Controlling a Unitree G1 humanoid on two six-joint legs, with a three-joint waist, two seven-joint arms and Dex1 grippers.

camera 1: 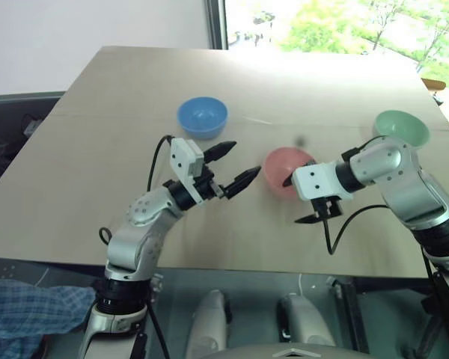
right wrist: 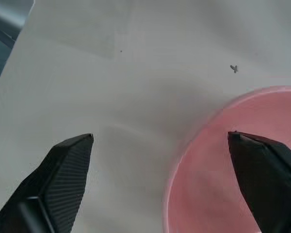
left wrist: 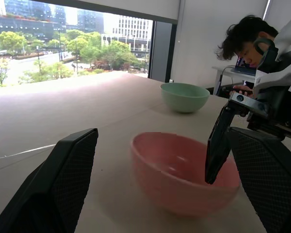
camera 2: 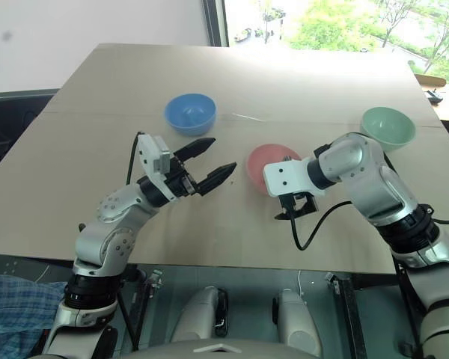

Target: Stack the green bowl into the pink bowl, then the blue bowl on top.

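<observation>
Pink bowl (camera 1: 284, 170) sits on the table (camera 1: 82, 187) between the wide-spread left gripper (camera 1: 233, 166) and wide-spread right gripper (camera 1: 299, 200), both holding nothing.

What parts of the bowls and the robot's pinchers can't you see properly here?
- Pink bowl: its near-right side is hidden behind the right gripper in both eye views; the right wrist view's edge cuts off most of it.
- Whether a right finger touches the pink rim: cannot tell.
- Green bowl: its lower part is hidden by the right arm in the left eye view.
</observation>
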